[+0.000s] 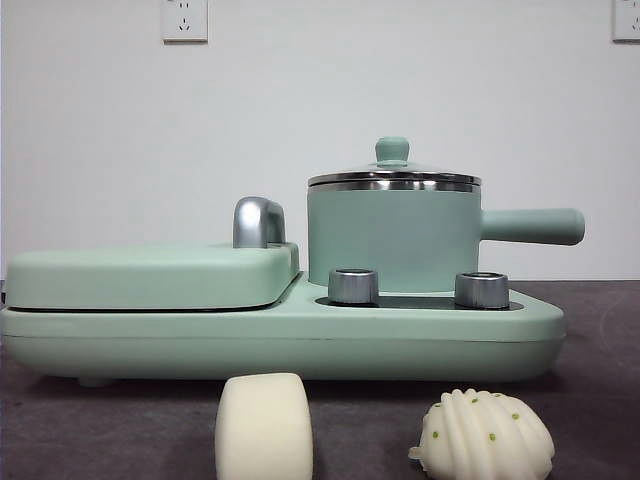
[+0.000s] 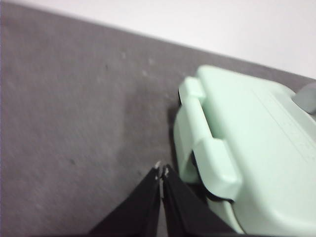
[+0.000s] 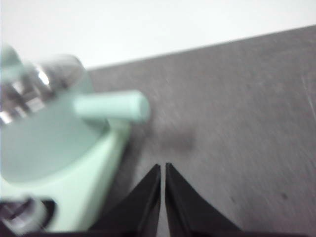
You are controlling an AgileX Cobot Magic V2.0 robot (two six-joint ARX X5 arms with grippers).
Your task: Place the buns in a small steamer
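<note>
Nothing done: plain cream block bun (image 1: 264, 427) and ridged shell-shaped bun (image 1: 486, 433) at bench's front edge, mint-green lidded steamer pot (image 1: 394, 238) unopened, left claw (image 2: 161, 171) and right claw (image 3: 163, 167) clenched empty.

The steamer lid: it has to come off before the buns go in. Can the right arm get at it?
Probably yes. Nothing covers the lid or its knob, and the right gripper, shut and holding nothing, hangs beside the pot's handle.

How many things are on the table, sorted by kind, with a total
Buns: 2, a plain cream bun and a ridged bun
Steamer pots with lid: 1
Green cooker bases: 1
Steel knobs: 2
Total: 6
</note>
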